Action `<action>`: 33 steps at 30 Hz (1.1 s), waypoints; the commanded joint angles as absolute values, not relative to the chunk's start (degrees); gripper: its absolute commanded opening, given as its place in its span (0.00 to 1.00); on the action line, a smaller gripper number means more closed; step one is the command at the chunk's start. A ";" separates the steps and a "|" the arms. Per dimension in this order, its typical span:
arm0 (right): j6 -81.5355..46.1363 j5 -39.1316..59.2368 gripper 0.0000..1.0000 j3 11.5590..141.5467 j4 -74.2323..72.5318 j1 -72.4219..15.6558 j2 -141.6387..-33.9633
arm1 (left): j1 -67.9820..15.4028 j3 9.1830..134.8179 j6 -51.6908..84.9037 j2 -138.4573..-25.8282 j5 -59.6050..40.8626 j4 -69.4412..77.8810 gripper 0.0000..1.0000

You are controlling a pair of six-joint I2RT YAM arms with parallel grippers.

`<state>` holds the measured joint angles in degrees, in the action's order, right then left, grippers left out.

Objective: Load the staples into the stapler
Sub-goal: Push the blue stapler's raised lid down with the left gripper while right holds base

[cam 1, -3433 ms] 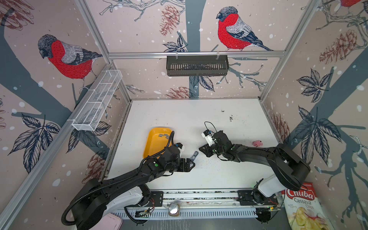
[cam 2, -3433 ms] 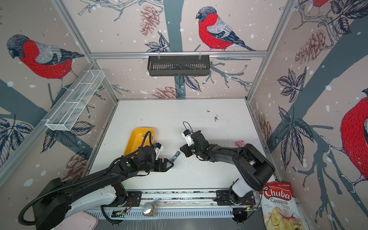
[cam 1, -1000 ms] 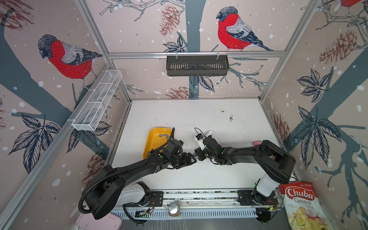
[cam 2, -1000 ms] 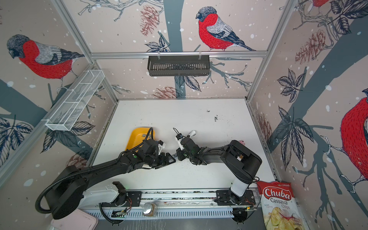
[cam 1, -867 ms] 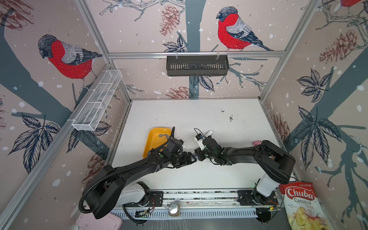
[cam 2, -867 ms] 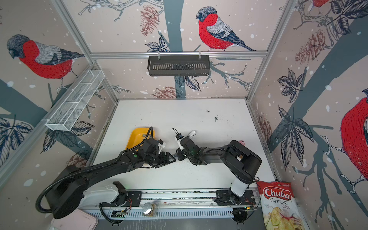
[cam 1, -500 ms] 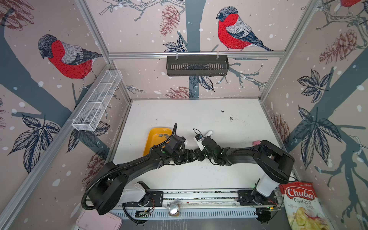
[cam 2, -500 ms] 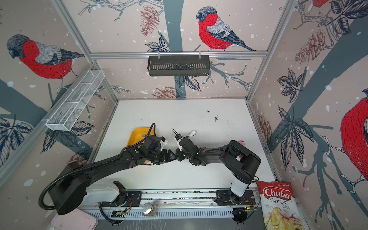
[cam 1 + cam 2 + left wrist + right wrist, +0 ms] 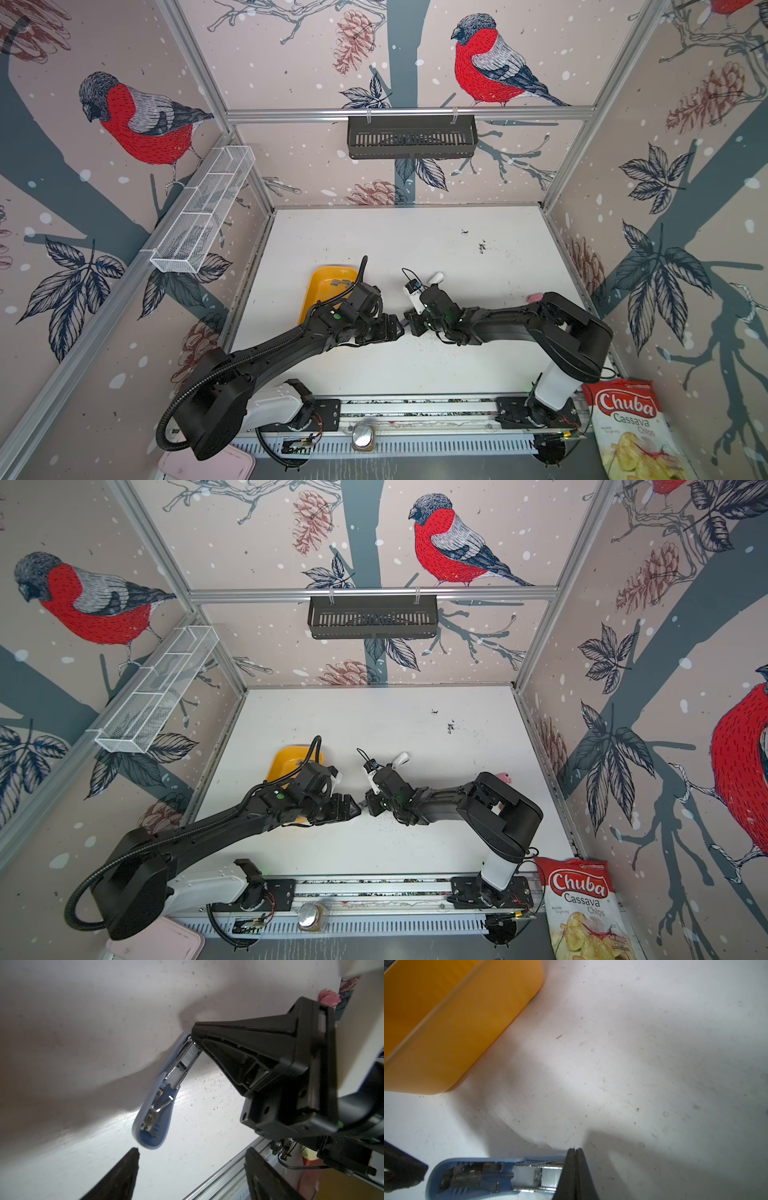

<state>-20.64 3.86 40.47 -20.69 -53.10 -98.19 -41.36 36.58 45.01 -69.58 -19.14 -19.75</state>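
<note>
Since the earlier frames the left gripper [image 9: 395,330] has moved only slightly, staying near centre frame, and is now almost tip to tip with the right gripper [image 9: 411,328].

Top views: both tools meet just below centre, and whatever sits between them is hidden. Spare staples [image 9: 338,284] lie in the yellow tray [image 9: 280,766], left of centre.

Left wrist view: the left jaws are wide apart and hold nothing, just short of the blue stapler [image 9: 153,1105], which lies opened on the table [image 9: 83,1022]. The right jaws are clenched together, tip on the staple strip [image 9: 190,1057] in the channel.

Right wrist view: the same strip sits between the rails under the shut tip.

Risks, my read:
- Nothing clamps the stapler, so a push from that tip could slide or tip it, or pop the strip off the rails.
- The left jaws could hit the right tool as they close.
</note>
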 commanded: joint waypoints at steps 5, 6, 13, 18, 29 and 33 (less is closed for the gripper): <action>-20.19 3.16 0.04 40.30 -19.48 -53.19 -98.54 | -41.31 34.98 45.13 -69.60 -18.11 -20.13 0.82; -20.20 3.16 0.04 40.26 -19.43 -53.20 -98.58 | -41.31 34.79 45.24 -69.98 -18.36 -19.38 0.82; -20.24 3.01 0.04 39.85 -19.69 -53.28 -98.43 | -41.31 33.39 46.58 -73.24 -21.09 -12.31 0.82; -19.94 2.51 0.04 39.99 -19.44 -53.30 -98.39 | -41.31 33.61 47.01 -73.25 -23.15 -9.40 0.80; -19.67 0.91 0.04 40.34 -19.13 -54.07 -98.97 | -41.31 35.18 46.58 -72.97 -24.47 -8.98 0.77; -19.62 1.04 0.04 40.21 -19.17 -54.18 -98.90 | -41.31 36.03 46.13 -73.29 -24.35 -8.79 0.76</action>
<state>-20.56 1.63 40.27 -21.85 -54.02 -98.56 -41.36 35.29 46.33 -73.14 -23.92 -11.18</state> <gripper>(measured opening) 0.048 0.760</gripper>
